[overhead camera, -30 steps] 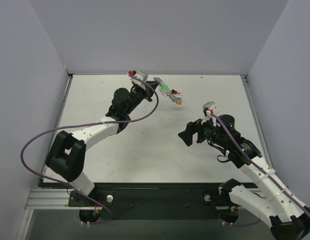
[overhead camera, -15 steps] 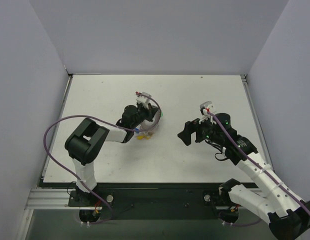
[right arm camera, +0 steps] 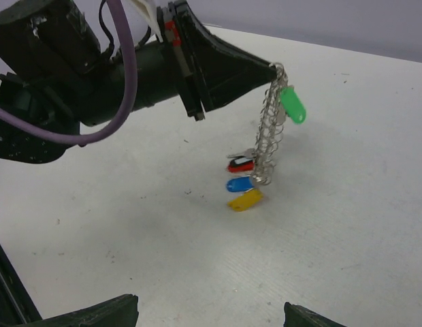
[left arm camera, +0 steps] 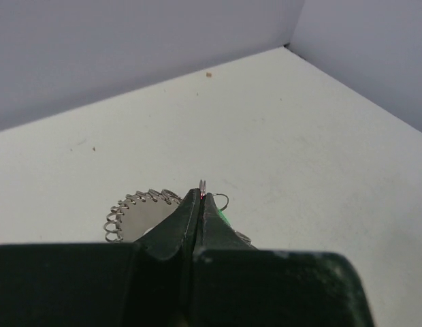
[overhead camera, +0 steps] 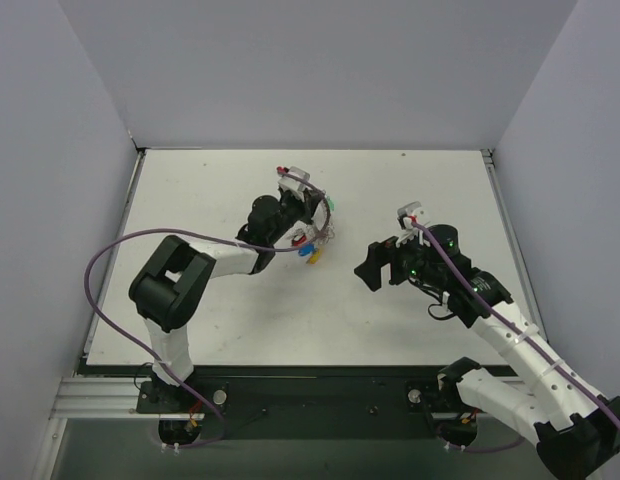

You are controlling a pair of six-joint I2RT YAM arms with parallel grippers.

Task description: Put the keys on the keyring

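My left gripper (overhead camera: 318, 213) is shut on the rim of the keyring (overhead camera: 326, 232) and holds it above the middle of the table. In the right wrist view the keyring (right arm camera: 269, 136) hangs edge-on from the left gripper's fingertips (right arm camera: 265, 68). A green key (right arm camera: 293, 105) sits near its top. Red (right arm camera: 239, 164), blue (right arm camera: 238, 184) and yellow (right arm camera: 245, 200) keys dangle at the bottom, just over the table. In the left wrist view the shut left gripper (left arm camera: 201, 194) pinches the rim, and wire loops (left arm camera: 133, 208) show beside it. My right gripper (overhead camera: 371, 268) stands open and empty, to the right of the keyring and facing it.
The white table (overhead camera: 220, 310) is walled in by grey panels (overhead camera: 320, 70) at the back and on both sides. A purple cable (overhead camera: 120, 255) loops off the left arm. The right gripper's fingertips (right arm camera: 109, 313) only just show at the bottom edge of its wrist view.
The left arm has come down closer to the table, carrying the keyring with the keys on it. The right arm has barely shifted.
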